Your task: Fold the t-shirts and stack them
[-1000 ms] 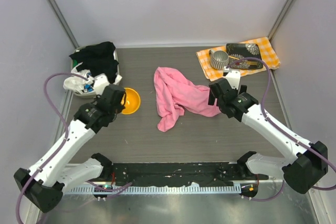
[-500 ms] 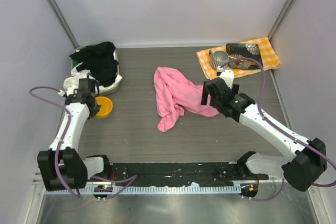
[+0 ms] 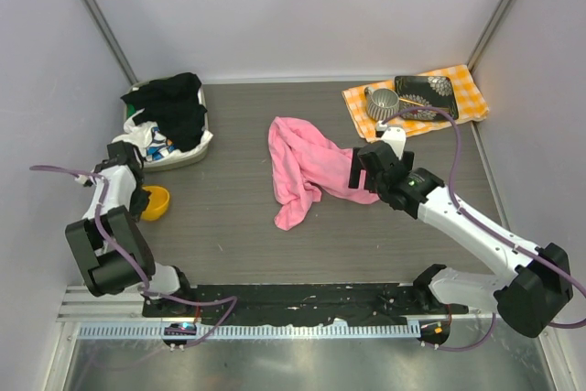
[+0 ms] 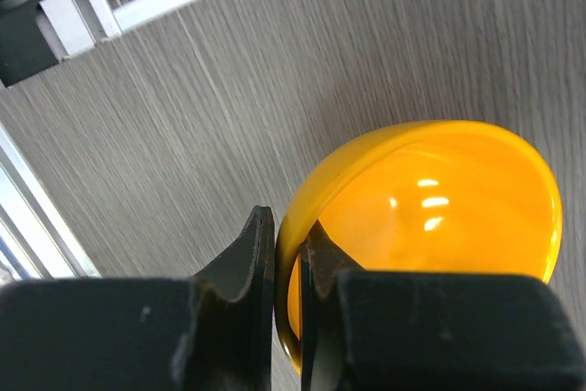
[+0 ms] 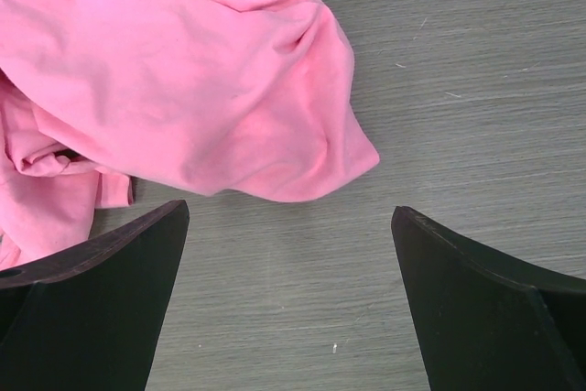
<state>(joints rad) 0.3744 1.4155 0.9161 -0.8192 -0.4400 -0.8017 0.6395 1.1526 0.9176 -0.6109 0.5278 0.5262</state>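
Observation:
A bright pink t-shirt [image 3: 307,167] lies crumpled mid-table; the right wrist view shows its rounded edge [image 5: 201,89]. Black t-shirts [image 3: 174,107] are heaped in a light tray [image 3: 194,151] at the back left, with white cloth [image 3: 135,139] beside them. My right gripper [image 3: 355,169] stands open just right of the pink shirt; nothing lies between its fingers [image 5: 110,263], only bare table. My left gripper [image 3: 139,194] is at the far left edge, shut on the rim of a yellow bowl [image 4: 430,217], which shows in the top view [image 3: 156,202] too.
An orange-and-yellow checked cloth [image 3: 465,89] lies at the back right, carrying a ribbed metal cup [image 3: 383,103] and a dark patterned object [image 3: 426,89]. A black rail [image 3: 293,304] runs along the near edge. Grey walls close in on both sides.
The left arm has carried the yellow bowl from by the tray's front corner out to the far left edge. The right gripper has shifted slightly left, closer to the pink shirt.

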